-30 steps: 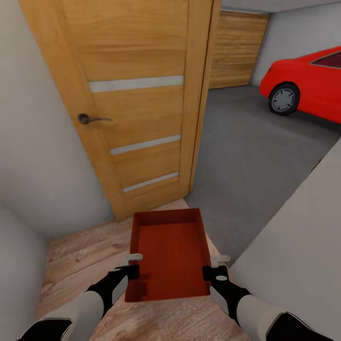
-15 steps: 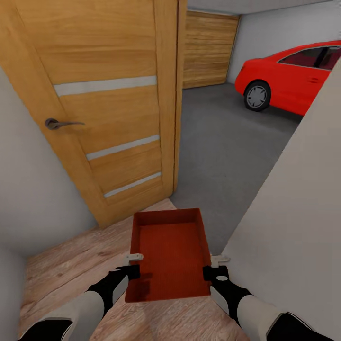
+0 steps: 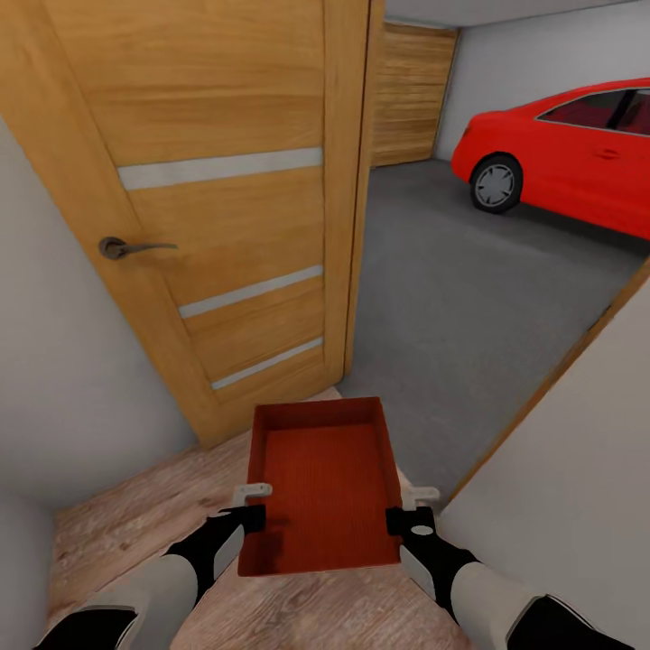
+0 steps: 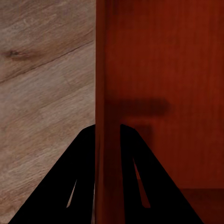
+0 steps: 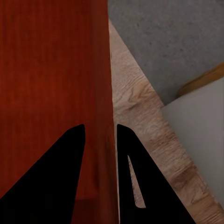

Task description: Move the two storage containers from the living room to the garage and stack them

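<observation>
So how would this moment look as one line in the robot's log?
place: doorway to garage | carrying: red bin | left gripper: shut on bin wall | right gripper: shut on bin wall | ahead: grey floor, red car

Home interior, at the doorway into an attached garage. Open wooden door (image 3: pixel 226 208) with lever handle (image 3: pixel 126 247), wood-plank flooring (image 3: pixel 135 506) meeting grey concrete floor (image 3: pixel 451 307). Red car (image 3: pixel 578 153) parked beside a plank garage door (image 3: pixel 411 90).

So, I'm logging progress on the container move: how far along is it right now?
Partway. In hand: one storage container is carried between both arms, the left gripper and right gripper each clamped on a side wall. It is at the open door, over wood planks, with the garage's grey floor just ahead. Left: set it down there. Whether the other container is already moved cannot be told.
</observation>
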{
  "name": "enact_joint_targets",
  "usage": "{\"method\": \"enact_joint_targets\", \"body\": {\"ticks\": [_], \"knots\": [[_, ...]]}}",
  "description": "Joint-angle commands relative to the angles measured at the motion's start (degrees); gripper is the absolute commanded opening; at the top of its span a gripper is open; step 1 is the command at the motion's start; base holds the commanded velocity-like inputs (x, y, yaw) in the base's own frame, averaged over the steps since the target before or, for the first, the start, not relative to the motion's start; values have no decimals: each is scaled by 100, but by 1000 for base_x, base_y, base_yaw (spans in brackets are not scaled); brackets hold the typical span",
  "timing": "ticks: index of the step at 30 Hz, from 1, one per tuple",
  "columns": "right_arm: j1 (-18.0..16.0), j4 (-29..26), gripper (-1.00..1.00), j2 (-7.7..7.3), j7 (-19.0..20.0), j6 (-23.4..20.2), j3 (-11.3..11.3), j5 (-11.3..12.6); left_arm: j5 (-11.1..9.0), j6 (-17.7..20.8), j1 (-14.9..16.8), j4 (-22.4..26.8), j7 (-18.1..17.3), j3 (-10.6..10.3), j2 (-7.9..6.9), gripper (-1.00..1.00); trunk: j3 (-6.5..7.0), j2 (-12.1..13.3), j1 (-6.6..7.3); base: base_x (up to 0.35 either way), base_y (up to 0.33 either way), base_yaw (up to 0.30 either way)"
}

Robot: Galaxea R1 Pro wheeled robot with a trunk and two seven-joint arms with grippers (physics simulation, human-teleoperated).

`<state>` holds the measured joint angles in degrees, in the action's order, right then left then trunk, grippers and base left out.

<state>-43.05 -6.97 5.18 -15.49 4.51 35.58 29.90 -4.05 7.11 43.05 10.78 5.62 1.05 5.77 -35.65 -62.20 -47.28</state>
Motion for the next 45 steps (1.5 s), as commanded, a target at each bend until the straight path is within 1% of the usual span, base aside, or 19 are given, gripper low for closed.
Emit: {"method": "enact_joint_targets", "body": {"ticks": [1,7,31,37,45], "knots": [[-11,-6,-100,-26,-32,42,-259,-29,1,38,-7,-6,59,-193,-40,-100,-4,-3,-2,237,225,0],[-11,-6,-100,-24,-33,33,-261,-29,1,36,-7,-6,58,-193,-40,-100,-4,-3,-2,237,222,-116],[-11,-5,-100,-26,-33,34,-262,-29,1,36,-7,-6,59,-193,-40,-100,-4,-3,-2,233,185,-284],[-11,-6,-100,-26,-33,33,-262,-29,1,28,-7,-6,62,-193,-40,-100,-4,-3,-2,163,50,-286],[-11,-6,-100,-26,-33,38,-262,-29,1,28,-7,-6,62,-193,-40,-100,-4,-3,-2,9,1,-46]]}}
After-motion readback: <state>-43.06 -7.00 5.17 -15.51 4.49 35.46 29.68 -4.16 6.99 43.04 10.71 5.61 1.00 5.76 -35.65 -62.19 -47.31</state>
